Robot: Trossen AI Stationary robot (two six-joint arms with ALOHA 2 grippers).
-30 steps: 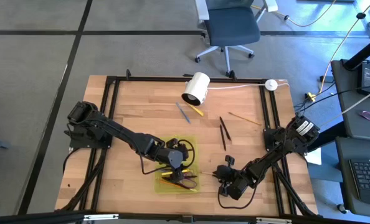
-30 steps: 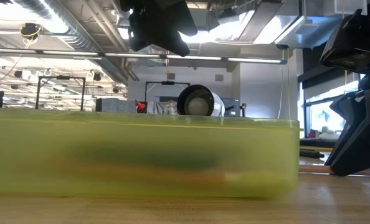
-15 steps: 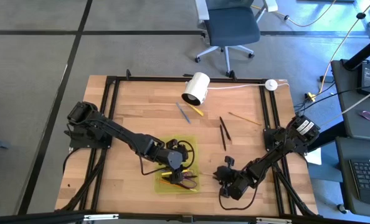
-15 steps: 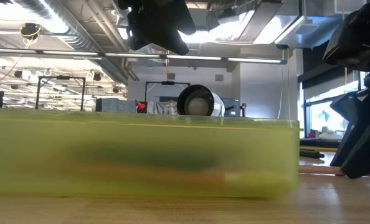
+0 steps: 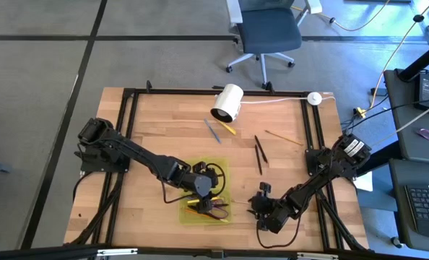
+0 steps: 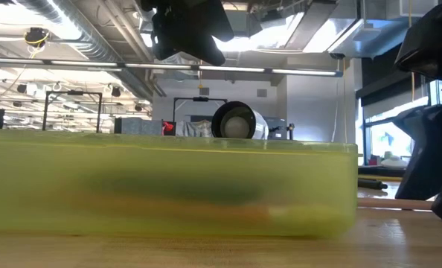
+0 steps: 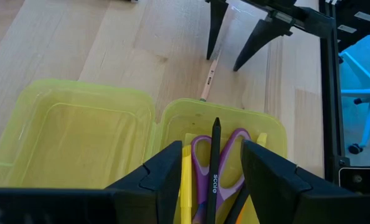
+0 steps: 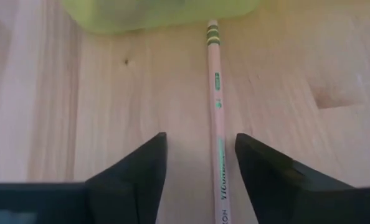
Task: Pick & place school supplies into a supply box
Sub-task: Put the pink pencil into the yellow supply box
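Lower middle of the high view: the left claw [image 5: 202,189] hangs over the box [image 5: 189,213], fingers apart around a black pen [image 7: 214,168] above the scissors [image 7: 222,163]. The right claw [image 5: 256,204], parted, straddles a pencil [image 8: 217,118] on the worktop [image 5: 164,123] beside the box. Next it likely backs away to the right, still open.

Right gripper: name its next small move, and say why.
Probably back away from the pencil to the right, still open. The right gripper is open, with the pencil flat on the table between its fingers, eraser end just short of the box wall, so it isn't in yet.
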